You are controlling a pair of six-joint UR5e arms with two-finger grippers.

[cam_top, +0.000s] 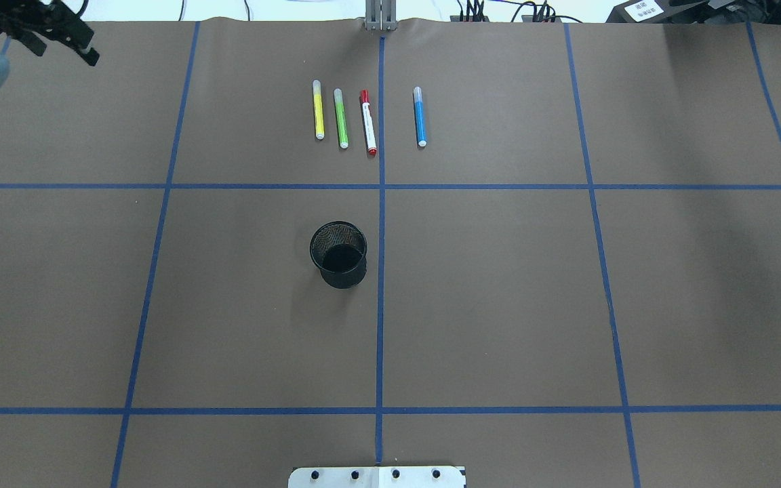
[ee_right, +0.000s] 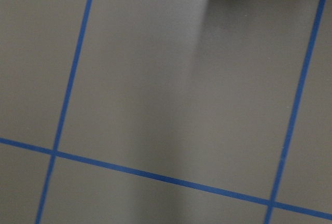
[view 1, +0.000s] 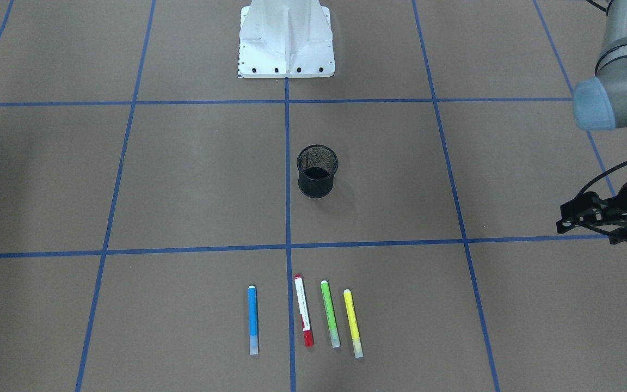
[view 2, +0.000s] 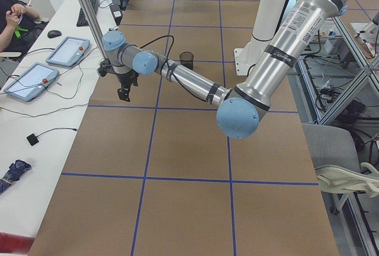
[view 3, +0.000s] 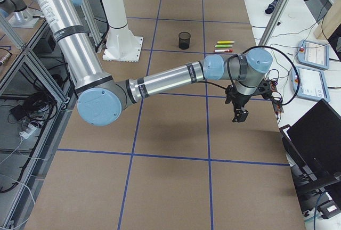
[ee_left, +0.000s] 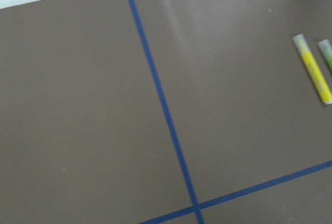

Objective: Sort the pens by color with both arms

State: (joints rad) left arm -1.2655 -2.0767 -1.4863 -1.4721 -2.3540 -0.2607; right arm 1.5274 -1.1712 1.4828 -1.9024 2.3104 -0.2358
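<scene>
The left gripper hangs above the far corner of the table on the robot's left, touching nothing, and from overhead its two black fingertips appear to stand apart with nothing between them. The four pens lie flat in a row well off to this gripper's inner side, roughly level with it in depth. The yellow pen is nearest to it, then the light green pen, then the red-capped white pen just short of the centre blue tape line. The blue pen lies beyond that line, set a little apart from the other three. In the left wrist view only the yellow pen and a sliver of the green one show, at the right edge. The right gripper hovers over bare paper at the opposite far side, well apart from the pens. The blue pen is the one on its side of the row, and the gripper's jaws are apart. The black mesh cup stands upright, closer to the robot than either gripper and just on the left gripper's side of the centre line
</scene>
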